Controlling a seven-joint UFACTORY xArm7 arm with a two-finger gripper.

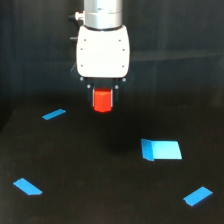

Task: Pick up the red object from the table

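My claw [103, 96] is clenched on the red object [103, 100], which hangs clear above the black table [90, 170] among blue pieces, so I judge the pick nearly finished: next, a steady upward carry.

Arm vertical, white wrist pointing down; claw [103, 100] clamped on red object [103, 101].

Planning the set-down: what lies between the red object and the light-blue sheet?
Exterior view: only bare table between the red object, held in the pincer, and the light-blue sheet.
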